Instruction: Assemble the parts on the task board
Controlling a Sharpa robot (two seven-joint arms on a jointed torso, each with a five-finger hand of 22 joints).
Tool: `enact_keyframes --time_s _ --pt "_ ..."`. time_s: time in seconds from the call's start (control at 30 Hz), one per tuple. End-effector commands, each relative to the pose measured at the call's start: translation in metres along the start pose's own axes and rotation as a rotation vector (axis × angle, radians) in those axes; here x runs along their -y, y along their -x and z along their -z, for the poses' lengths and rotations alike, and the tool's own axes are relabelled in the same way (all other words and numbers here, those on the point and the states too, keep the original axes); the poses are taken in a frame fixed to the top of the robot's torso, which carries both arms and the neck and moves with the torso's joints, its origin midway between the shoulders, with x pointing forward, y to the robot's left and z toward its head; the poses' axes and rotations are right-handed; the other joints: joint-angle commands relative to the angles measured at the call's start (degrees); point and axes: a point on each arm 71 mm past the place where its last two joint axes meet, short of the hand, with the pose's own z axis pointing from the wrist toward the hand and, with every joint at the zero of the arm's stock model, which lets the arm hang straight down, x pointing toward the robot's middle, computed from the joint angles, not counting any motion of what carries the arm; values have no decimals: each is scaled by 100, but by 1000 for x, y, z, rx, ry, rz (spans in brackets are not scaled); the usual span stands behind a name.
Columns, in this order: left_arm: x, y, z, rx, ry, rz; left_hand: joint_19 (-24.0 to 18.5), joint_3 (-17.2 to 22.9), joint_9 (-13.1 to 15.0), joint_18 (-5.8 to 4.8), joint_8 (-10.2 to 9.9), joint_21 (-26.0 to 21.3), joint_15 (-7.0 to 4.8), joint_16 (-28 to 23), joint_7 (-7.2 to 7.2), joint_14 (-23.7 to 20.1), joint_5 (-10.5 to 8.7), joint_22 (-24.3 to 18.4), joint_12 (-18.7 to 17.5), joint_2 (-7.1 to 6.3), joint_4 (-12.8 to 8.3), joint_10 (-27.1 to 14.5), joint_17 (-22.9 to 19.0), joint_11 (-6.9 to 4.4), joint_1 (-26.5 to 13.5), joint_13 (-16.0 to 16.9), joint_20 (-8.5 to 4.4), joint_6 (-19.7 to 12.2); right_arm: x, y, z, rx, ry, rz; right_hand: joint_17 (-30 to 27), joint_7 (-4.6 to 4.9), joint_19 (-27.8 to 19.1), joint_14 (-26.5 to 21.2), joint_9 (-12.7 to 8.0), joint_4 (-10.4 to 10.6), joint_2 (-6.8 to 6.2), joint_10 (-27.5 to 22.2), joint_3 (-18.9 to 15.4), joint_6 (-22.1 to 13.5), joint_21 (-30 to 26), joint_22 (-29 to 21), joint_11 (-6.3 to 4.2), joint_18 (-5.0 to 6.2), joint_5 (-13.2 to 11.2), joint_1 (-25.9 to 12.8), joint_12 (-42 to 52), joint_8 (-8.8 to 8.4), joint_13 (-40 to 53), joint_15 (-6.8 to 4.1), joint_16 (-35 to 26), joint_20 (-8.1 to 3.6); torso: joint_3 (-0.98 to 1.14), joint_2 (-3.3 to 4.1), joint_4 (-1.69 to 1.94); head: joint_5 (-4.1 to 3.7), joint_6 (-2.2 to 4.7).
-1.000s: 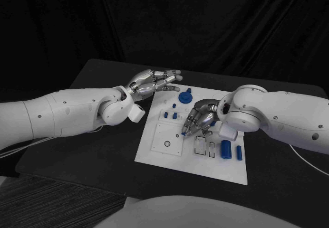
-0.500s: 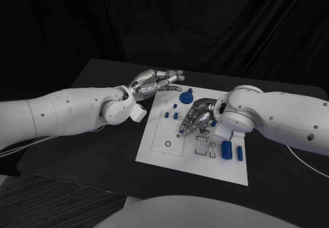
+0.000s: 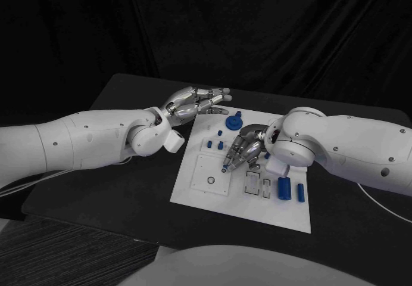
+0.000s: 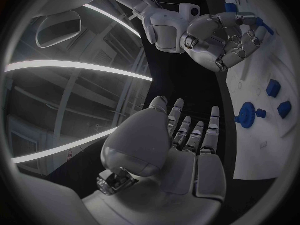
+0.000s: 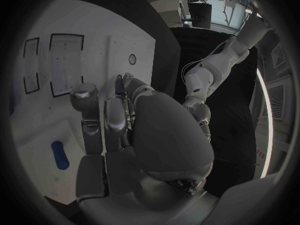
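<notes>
The white task board [image 3: 242, 205] lies mid-table. My right hand [image 3: 242, 149] hangs over its middle with the fingers curled down, and their tips pinch a small blue part [image 5: 119, 92] just above the board, beside a round hole [image 5: 132, 59]. My left hand [image 3: 196, 101] hovers at the board's far left corner with the fingers stretched out and nothing in them. A blue gear-like part [image 3: 231, 123] stands between the two hands. Two small blue parts [image 3: 214, 144] sit left of the right hand. Two blue cylinders [image 3: 290, 189] lie to its near right.
Two rectangular recesses [image 3: 258, 183] are cut in the board near the right fingertips, and a square panel with a ringed hole [image 3: 209, 180] lies to their left. The black table [image 3: 112, 190] extends beyond the board on every side.
My right hand has crept a little to the left over the board. The left hand has stayed where it was.
</notes>
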Motion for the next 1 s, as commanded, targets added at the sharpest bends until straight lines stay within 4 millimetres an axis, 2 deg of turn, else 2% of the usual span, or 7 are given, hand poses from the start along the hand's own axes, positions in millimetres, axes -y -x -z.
enact_keyframes --time_s 0.03,0.33,1.0 --pt "0 -1 -1 0 -12 6 51 246 85 -193 120 100 10 107 9 65 111 -51 95 -5 27 63 62 3 54 67 3 63 0 -1 0 5 -35 -12 -73 16 -31 128 94 -59 18 239 346 147 -77 663 -80 40 285 -102 10 74 39 -27 -52 11 -1 7 2 -11 1" --pt "0 -1 -2 -1 -13 6 60 251 84 -193 122 104 15 110 12 70 116 -44 99 -7 24 68 63 9 58 67 3 64 1 -2 0 -8 -47 -16 -78 15 -91 127 95 -62 18 242 347 147 -292 615 -81 75 288 -104 11 73 40 -28 -56 11 12 12 -8 4 1" --pt "0 -2 -3 -6 -11 9 60 259 83 -192 124 104 22 115 17 77 122 -51 97 -8 22 69 64 14 63 66 2 63 1 -4 -7 -6 -59 -25 -118 21 -137 114 94 -75 38 227 369 125 -375 594 -74 88 301 -126 -2 58 39 -25 -86 12 14 7 -15 63 1"
